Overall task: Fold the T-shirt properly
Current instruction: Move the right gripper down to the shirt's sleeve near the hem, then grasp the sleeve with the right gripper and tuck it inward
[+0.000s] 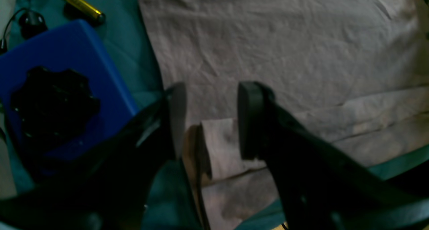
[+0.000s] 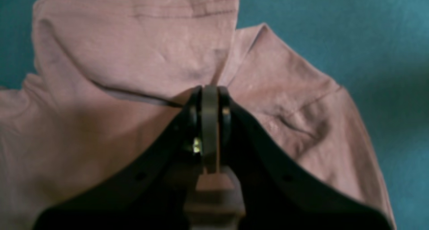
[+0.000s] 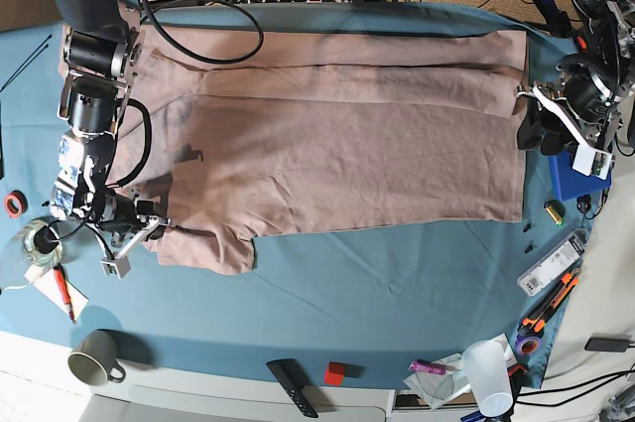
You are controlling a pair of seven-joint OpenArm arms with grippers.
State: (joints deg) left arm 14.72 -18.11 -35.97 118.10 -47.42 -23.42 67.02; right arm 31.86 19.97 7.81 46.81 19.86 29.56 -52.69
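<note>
The pink-beige T-shirt point(image 3: 337, 149) lies spread flat across the teal-covered tabletop point(image 3: 397, 283), one long edge folded over. The right hand point(image 2: 210, 89) is pinched closed on cloth near a sleeve; the left hand point(image 1: 211, 119) hangs open over the hem, beside a blue box point(image 1: 60, 85).

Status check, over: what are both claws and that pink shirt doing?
Right tool shut on T-shirt sleeve. Left tool open over hem. Nothing in the way.
</note>
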